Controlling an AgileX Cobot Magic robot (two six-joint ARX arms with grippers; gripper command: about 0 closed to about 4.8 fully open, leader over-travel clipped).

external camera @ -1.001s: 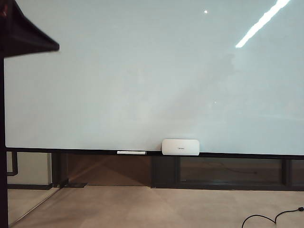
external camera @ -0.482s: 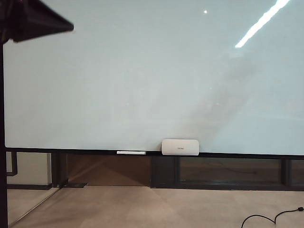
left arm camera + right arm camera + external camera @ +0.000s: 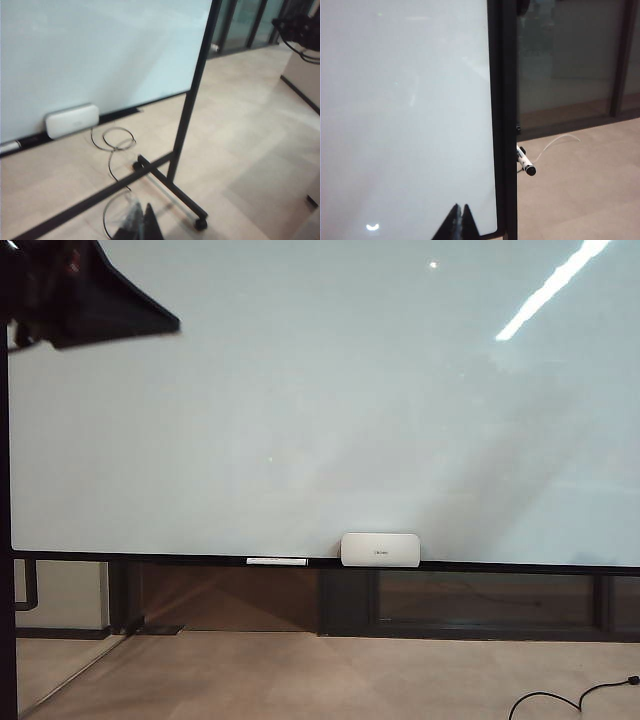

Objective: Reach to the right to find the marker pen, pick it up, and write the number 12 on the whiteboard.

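The whiteboard point(image 3: 320, 400) is a big glossy pale board in a thin dark frame, and no number 12 is in view on it. In the right wrist view the marker pen point(image 3: 525, 162), white with a black end, sticks out just beyond the board's dark side frame point(image 3: 502, 120). My right gripper point(image 3: 460, 209) is shut and empty in front of the board near that edge, a short way from the pen. My left gripper point(image 3: 165, 322) is a dark shape at the exterior view's upper left. In its own view the left gripper point(image 3: 143, 214) is shut on nothing, above the floor.
A white eraser block point(image 3: 380, 549) and a long thin white marker point(image 3: 277, 561) rest on the board's bottom ledge. The board's black stand leg point(image 3: 170, 180) with a caster and a looped cable point(image 3: 116, 145) lie on the floor. Another cable point(image 3: 570, 702) trails at lower right.
In the exterior view the left arm's dark shape has pushed further right across the board's upper left corner. The eraser and white marker have not moved.
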